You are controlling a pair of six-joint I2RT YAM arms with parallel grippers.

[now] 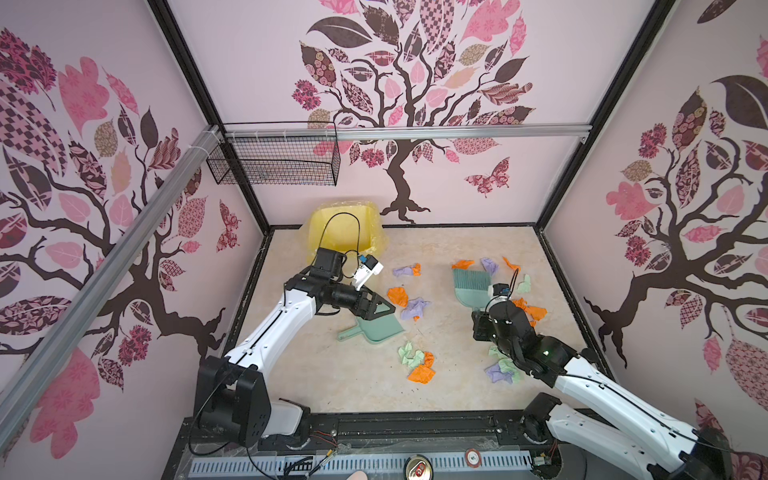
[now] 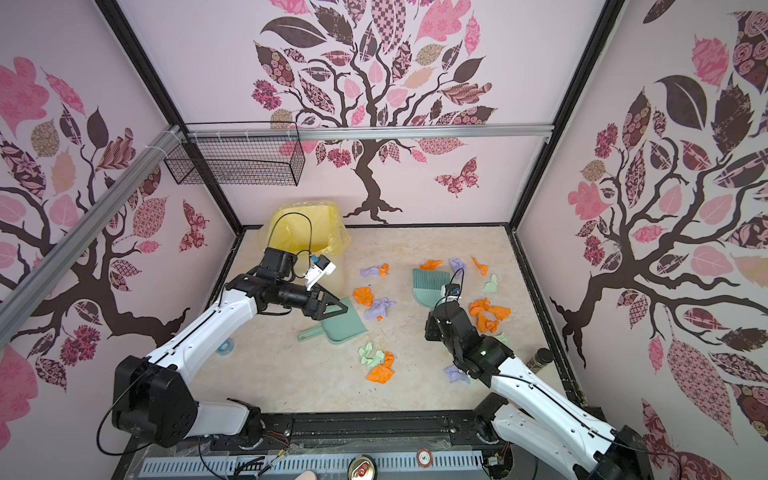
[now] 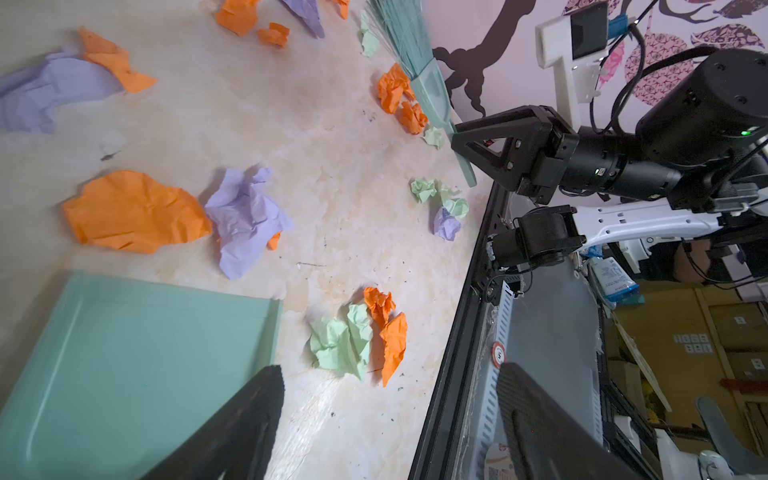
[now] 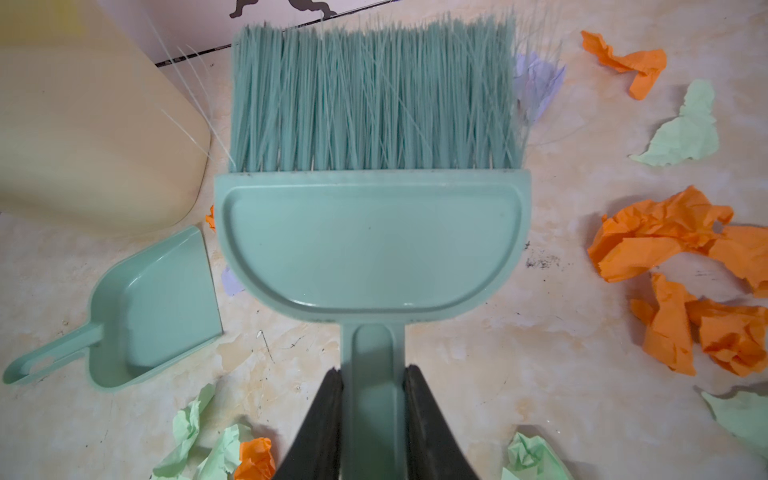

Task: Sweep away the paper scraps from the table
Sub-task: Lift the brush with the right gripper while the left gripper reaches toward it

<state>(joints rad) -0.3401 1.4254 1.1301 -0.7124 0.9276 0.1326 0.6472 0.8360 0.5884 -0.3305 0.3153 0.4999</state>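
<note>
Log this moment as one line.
right gripper: shut on brush | left gripper: open over dustpan | dustpan: empty | scraps: scattered on table

arms: white shells; black joints; black cables | left gripper: black, triangular

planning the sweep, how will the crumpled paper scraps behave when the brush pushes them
Probably light: the paper scraps are thin, loosely crumpled wads. Irregular shapes suggest tumbling or skidding, not straight rolling. Flatter pieces might slip under the brush bristles.

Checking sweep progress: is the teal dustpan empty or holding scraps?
Empty. In the right wrist view the teal dustpan has a bare floor; the paper scraps lie outside it on the table.
</note>
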